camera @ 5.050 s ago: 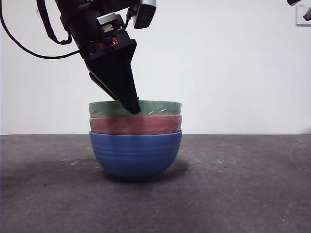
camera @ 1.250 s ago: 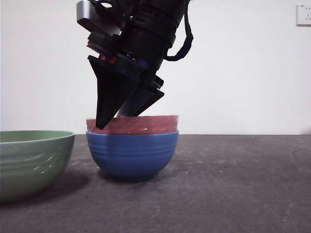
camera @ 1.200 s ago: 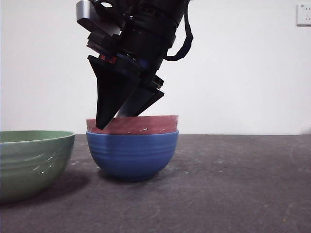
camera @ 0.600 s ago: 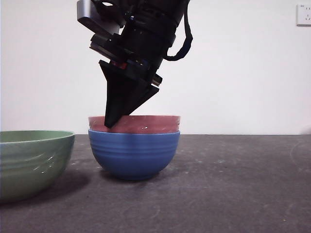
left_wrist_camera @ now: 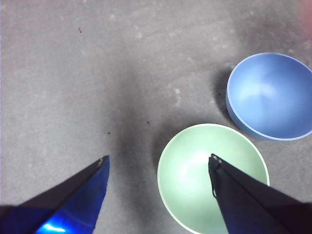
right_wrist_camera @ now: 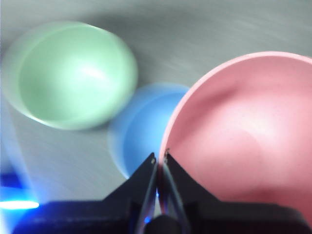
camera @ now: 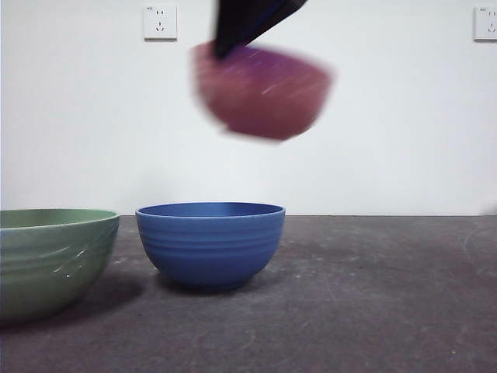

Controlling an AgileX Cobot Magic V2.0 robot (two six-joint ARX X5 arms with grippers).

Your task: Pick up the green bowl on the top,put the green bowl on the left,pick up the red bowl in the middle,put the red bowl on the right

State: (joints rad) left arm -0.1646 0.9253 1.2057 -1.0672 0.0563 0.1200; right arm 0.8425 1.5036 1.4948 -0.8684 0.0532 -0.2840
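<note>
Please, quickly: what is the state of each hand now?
Left hand: open, holding nothing.
Right hand: closed on the red bowl rim.

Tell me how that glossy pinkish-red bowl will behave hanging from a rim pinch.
The glossy pinkish-red bowl looks rigid, so it should keep its shape. Held by the right gripper at one rim spot only, it hangs tilted and may swing. The gloss suggests slipperiness.

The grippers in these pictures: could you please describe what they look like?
The left gripper has two black, wedge-shaped jaws tapering to pointed tips, one catching a bright blue sheen near its base. The right gripper has the same black tapering jaws, with a blue glow showing beside its base. In the front view only a dark tapered tip shows; no cables or markings are visible.
</note>
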